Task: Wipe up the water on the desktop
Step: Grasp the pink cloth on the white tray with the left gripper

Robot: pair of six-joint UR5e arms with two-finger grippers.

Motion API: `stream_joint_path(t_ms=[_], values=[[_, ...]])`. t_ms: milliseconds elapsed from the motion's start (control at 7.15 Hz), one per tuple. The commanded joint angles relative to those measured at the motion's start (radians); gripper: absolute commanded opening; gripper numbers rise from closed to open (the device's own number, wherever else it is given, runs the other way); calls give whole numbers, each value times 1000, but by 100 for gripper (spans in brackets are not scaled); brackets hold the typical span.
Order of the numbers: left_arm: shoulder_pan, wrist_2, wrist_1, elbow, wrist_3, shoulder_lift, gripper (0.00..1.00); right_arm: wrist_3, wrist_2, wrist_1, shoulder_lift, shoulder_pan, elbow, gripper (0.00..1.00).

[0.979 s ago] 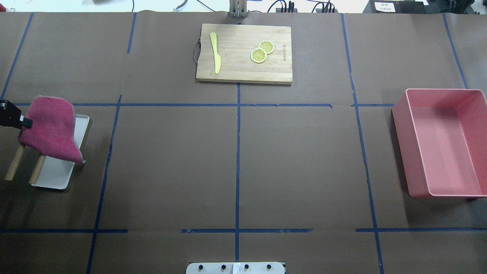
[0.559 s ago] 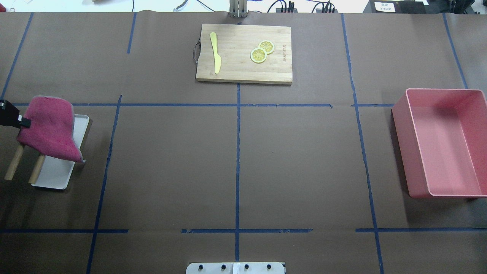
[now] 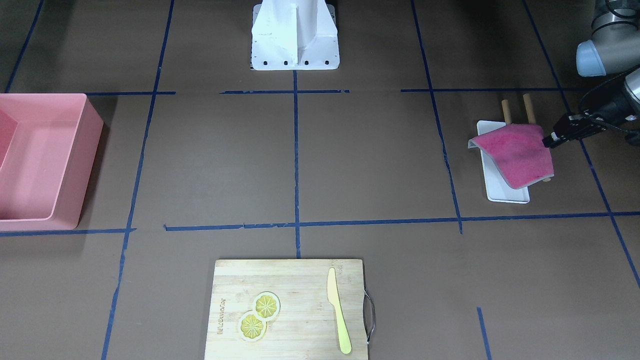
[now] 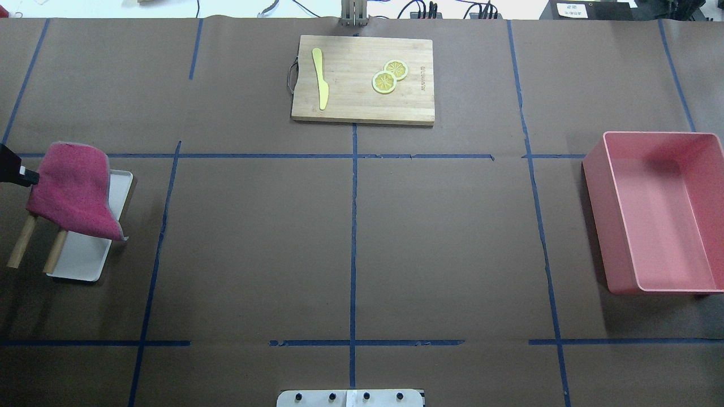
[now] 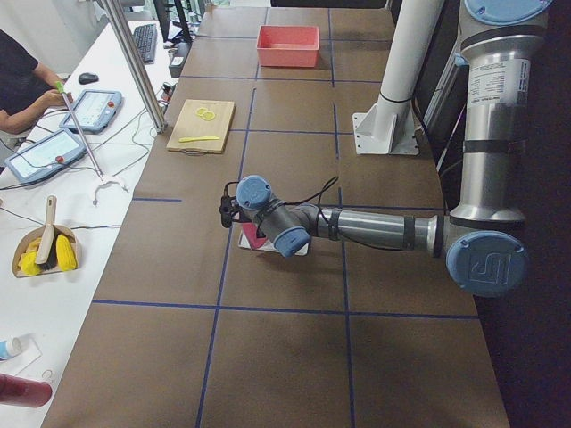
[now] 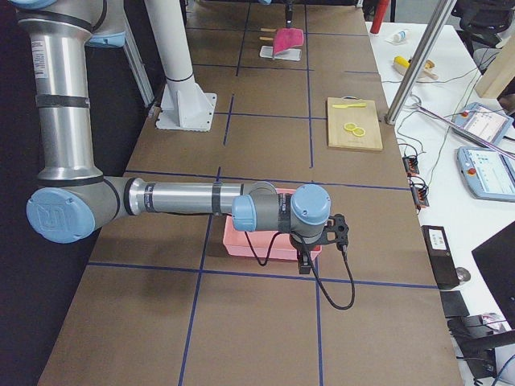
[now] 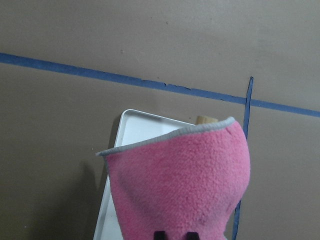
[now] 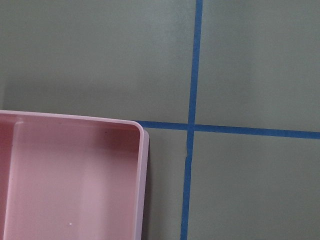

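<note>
Overhead exterior view first: at the worktop's [image 4: 254, 237] left edge I see my left gripper [image 4: 25, 176] at the rim of a pink cloth [image 4: 73, 189], which drapes over two wooden rods [image 4: 20, 249] above a white tray [image 4: 85, 257]. At the right edge sits a pink bin [image 4: 659, 212]. My right gripper [image 6: 304, 261] hangs over that bin; I cannot tell whether it is open or closed. At the far edge, a cutting board [image 4: 362, 79] carries a yellow knife [image 4: 320, 79] and lemon slices [image 4: 389, 76].

Cutting board [image 4: 362, 79], yellow knife [image 4: 320, 78], lemon slices [image 4: 389, 77]; pink bin [image 4: 659, 210].
</note>
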Motion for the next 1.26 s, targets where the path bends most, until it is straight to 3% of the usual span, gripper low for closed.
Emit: stream_joint_path(t_ms=[0,280,1119], values=[[0,0,0,0,0,-1,28,-2,-1,0,1,0,-3,100],[0,2,0,0,0,-2,33,-2,1,0,1,0,-4,100],[3,5,0,6,0,-7,33,-2,1,0,1,0,-6,100]])
